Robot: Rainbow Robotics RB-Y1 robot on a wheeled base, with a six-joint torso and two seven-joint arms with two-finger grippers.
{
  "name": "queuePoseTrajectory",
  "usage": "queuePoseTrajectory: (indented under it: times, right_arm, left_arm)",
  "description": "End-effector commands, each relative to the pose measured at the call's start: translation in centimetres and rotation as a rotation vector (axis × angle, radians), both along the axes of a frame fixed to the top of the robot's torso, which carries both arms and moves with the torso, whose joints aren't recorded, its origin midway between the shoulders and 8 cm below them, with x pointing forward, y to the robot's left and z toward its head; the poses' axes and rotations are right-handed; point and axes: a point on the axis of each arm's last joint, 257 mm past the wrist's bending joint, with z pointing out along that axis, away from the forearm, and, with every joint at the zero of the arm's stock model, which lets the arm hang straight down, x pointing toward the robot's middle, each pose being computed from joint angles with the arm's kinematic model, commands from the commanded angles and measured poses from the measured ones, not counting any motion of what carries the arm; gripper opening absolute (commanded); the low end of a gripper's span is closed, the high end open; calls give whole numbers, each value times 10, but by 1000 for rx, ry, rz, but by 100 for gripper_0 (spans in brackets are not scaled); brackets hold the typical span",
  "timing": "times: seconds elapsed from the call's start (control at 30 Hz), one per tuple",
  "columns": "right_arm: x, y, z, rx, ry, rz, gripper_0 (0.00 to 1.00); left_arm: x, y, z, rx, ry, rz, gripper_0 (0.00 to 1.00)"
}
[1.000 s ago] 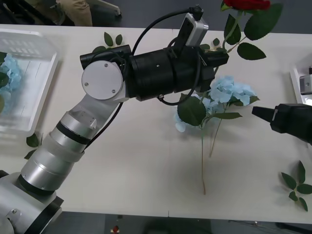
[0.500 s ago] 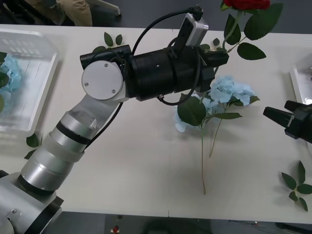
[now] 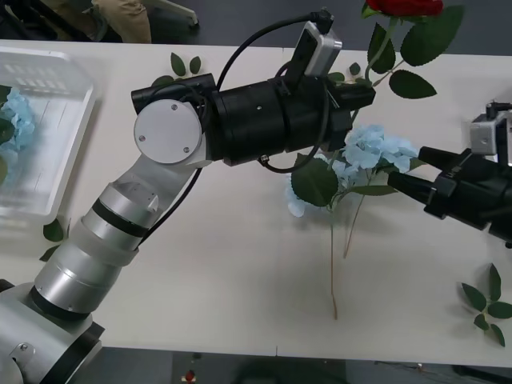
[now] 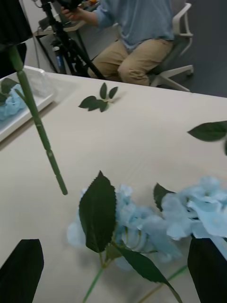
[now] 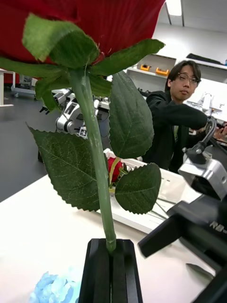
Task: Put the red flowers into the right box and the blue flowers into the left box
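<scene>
- Pale tabletop [image 3: 208, 272] fills our front view, with dark floor beyond its far edge.
- We see one red rose [image 3: 404, 8] held upright off the table at the far edge, its stem [image 5: 97, 165] clamped between the closed black fingers of the left gripper [image 5: 112, 246].
- Only the left wrist view shows that clamp close up; it also shows a second red rose [image 5: 113, 168] lying in the right box [image 5: 165, 189], which the front view does not show.
- Two loose blue flowers lie flat on the table just beneath the left gripper, their thin stems running toward us.
- The right wrist view shows this cluster [image 4: 189, 213] right ahead of the right gripper's dark fingers [image 4: 21, 265], spread wide at the two corners and holding nothing, plus the rose stem's cut end [image 4: 42, 137] hanging above the table.
- Another blue flower [image 3: 12, 128] sits in the left box [image 3: 56, 80] on the table's left side.
- Compared with half a second ago, the right gripper [image 3: 412, 172] has advanced from the right edge, so its tips now lie just beside the loose blue flowers; the left arm and rose have not moved.
- We count four loose leaf sprigs in the front view: two at the far side [image 3: 186, 64], one beside the left box [image 3: 54, 232], one at the near right [image 3: 488, 304].
</scene>
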Motion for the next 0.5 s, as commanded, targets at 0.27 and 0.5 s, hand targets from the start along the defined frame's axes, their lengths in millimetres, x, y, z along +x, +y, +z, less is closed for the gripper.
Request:
queuePoseTrajectory:
  times: [0.27, 0.5]
  right_arm:
    - [28, 50, 11, -1, -93, 127, 90]
    - [30, 88, 17, 47, -132, 185, 90]
  left_arm:
    - [-5, 3, 23, -29, -50, 0, 0]
    - [-5, 3, 23, -29, -50, 0, 0]
